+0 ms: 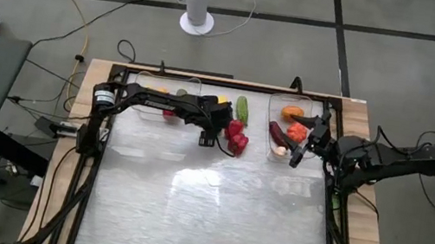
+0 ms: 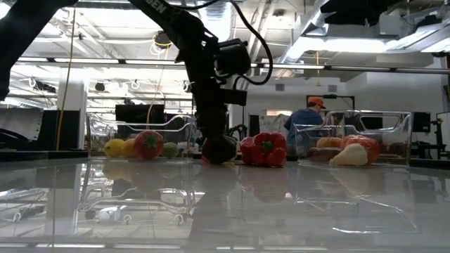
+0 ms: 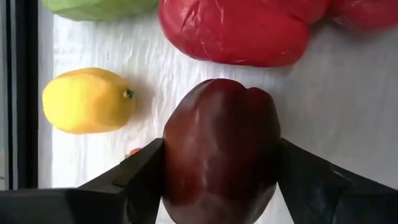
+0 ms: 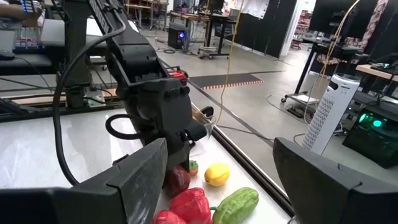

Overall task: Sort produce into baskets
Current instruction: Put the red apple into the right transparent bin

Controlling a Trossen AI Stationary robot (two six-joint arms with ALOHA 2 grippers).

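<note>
The left gripper [image 3: 221, 180] pinches a dark red fruit [image 3: 221, 149] down on the table between the baskets [image 1: 163, 103], beside the lemon [image 3: 87, 101] and red pepper [image 3: 233, 31], seemingly for lifting. The right gripper [image 1: 305, 145] waits spread open, empty, over its bin.

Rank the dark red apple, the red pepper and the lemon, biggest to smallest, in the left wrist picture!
1. Dark red apple, though it's nearest the camera.
2. Red pepper, partly cut off.
3. Lemon.
</note>
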